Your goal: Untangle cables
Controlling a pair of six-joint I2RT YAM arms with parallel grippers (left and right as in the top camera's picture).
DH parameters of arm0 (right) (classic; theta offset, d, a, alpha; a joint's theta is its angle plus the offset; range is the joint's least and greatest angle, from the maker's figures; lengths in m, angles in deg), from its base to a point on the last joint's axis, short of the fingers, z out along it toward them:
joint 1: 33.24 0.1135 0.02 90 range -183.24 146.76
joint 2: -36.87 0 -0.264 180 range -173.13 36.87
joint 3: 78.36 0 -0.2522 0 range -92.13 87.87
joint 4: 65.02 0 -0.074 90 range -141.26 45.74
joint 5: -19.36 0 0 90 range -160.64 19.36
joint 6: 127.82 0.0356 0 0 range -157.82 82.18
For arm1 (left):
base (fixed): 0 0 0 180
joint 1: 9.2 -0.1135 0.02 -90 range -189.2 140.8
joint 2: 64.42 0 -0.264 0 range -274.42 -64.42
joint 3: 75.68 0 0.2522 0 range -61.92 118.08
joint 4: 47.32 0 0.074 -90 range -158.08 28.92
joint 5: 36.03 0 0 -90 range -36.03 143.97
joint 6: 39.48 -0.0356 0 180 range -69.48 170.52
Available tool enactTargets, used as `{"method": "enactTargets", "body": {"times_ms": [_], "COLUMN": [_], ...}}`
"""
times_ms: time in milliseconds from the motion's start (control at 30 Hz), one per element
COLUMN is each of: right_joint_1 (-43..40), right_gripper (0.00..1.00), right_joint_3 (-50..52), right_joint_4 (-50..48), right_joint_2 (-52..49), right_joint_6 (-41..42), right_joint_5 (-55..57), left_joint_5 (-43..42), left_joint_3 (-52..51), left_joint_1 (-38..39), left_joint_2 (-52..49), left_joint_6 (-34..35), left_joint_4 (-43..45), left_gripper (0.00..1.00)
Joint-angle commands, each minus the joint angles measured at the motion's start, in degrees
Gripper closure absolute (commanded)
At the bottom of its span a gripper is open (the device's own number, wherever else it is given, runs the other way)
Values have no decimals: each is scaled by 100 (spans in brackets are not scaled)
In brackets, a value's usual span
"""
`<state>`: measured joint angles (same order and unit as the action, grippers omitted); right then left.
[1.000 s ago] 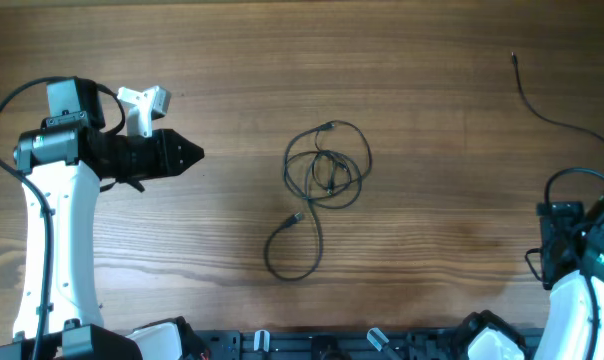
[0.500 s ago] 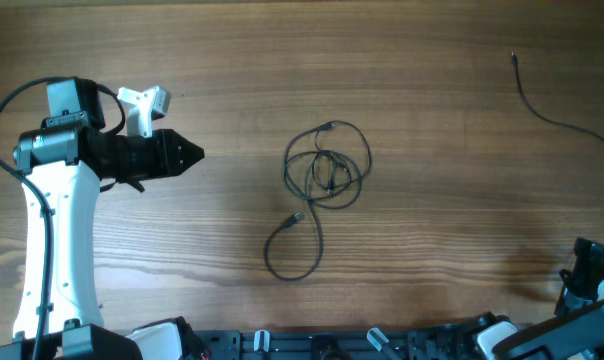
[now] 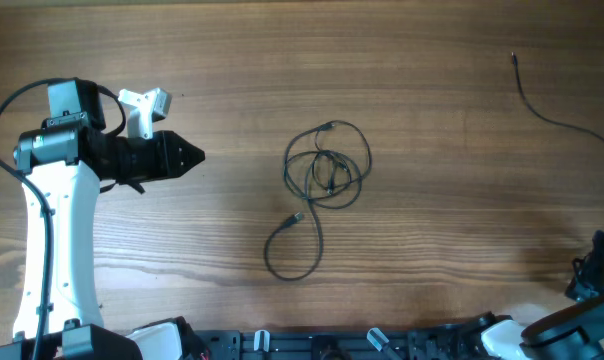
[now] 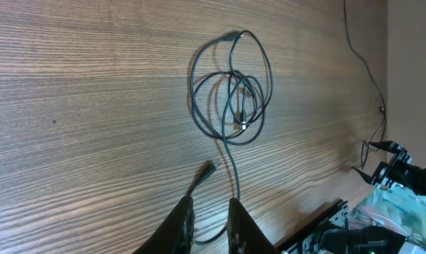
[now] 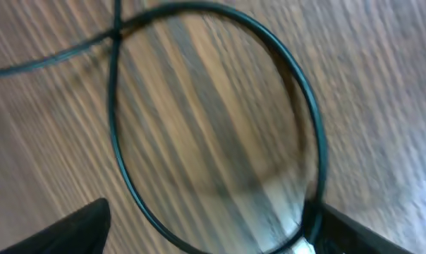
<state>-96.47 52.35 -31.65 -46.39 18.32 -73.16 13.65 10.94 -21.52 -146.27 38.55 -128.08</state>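
A small tangled coil of thin dark cables point(image 3: 327, 165) lies at the table's middle, with a tail looping toward the front point(image 3: 294, 250). It also shows in the left wrist view point(image 4: 230, 88). A separate thin strand point(image 3: 547, 105) runs across the far right. My left gripper point(image 3: 190, 155) hovers well left of the coil, pointing at it, its fingers point(image 4: 187, 226) nearly together on nothing. My right gripper point(image 5: 209, 236) is open, close over a blurred loop of thin dark cable point(image 5: 121, 162) that passes beside its right finger point(image 5: 347, 229).
The table is bare wood point(image 3: 432, 230). Only a piece of the right arm point(image 3: 597, 275) shows at the overhead's bottom right corner. The arm bases and a black rail point(image 3: 332, 345) line the front edge.
The right arm has dropped back toward the bottom right corner, almost out of the overhead view. The left arm and the coil have not moved.
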Motion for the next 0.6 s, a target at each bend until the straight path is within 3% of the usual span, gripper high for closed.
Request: {"method": "enactTargets", "body": {"times_ms": [0,100,200,300,467,567], "right_joint_1": [-13,-13,-13,-13,-11,4], "right_gripper": [40,96,95,96,95,95], "right_joint_3": [116,116,116,96,-234,-614], "right_joint_4": [-149,-275,-457,-1025,-2251,-2789], "right_joint_2": [-291,-291,-291,-289,-289,-289], "right_joint_6": [254,256,66,-411,-516,-350], "right_joint_5": [-57,-61,-332,-1285,-3001,-3447], "left_joint_5": [-11,-11,-11,-11,-11,-9], "left_joint_3": [28,28,28,28,28,28], "left_joint_1": [22,22,22,22,22,22], "left_joint_2": [96,96,96,96,96,96], "left_joint_6": [-136,-133,-136,-133,-133,-133], "left_joint_4": [-13,-11,-11,-13,-59,-55], "left_gripper": [82,82,82,82,82,82]}}
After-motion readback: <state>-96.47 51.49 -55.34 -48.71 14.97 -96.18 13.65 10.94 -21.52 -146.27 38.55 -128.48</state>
